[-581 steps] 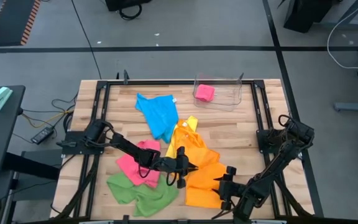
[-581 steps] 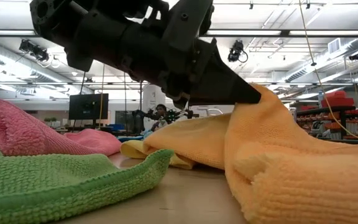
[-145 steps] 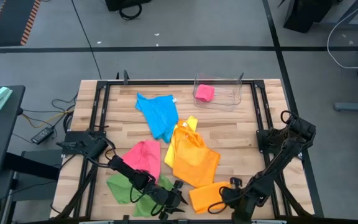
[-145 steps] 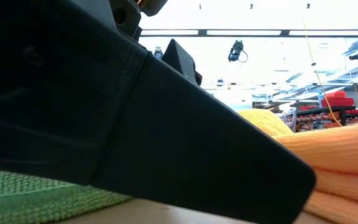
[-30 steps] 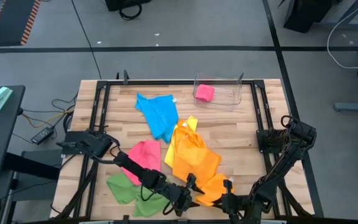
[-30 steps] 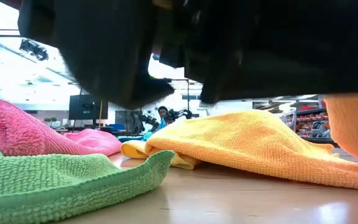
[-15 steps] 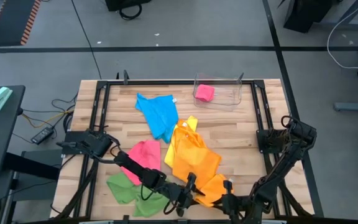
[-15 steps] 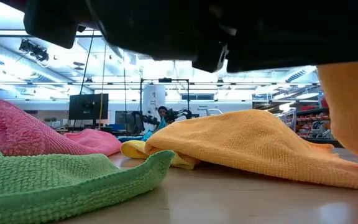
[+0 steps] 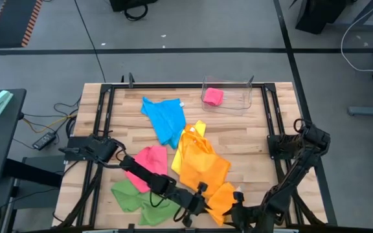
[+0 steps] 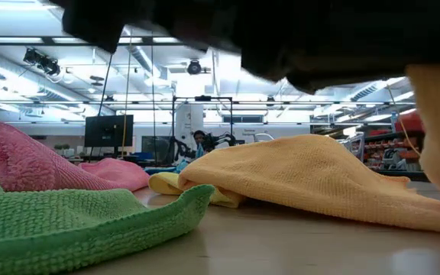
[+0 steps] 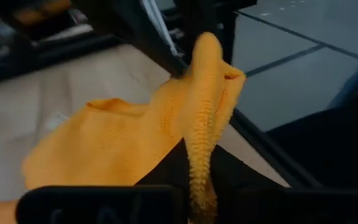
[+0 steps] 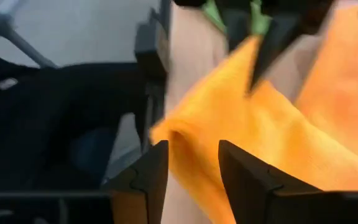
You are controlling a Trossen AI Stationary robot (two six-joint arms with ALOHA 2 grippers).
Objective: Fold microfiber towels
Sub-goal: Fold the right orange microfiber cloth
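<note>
The orange towel (image 9: pixel 220 196) is held at the table's near edge, one fold pinched between the pressed-together fingers of the left gripper (image 9: pixel 204 202) (green towel (image 9: pixel 136 199) just beside it). The right gripper (image 9: pixel 233 208) is seen nearby, its fingers (image 12: pixel 247 180) spread around a fold.

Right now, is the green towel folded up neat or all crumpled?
Crumpled. The green towel lies in a rumpled, uneven heap at the table's near edge beside the pink towel, with no straight folded edges; the low view shows its edge curling up.
</note>
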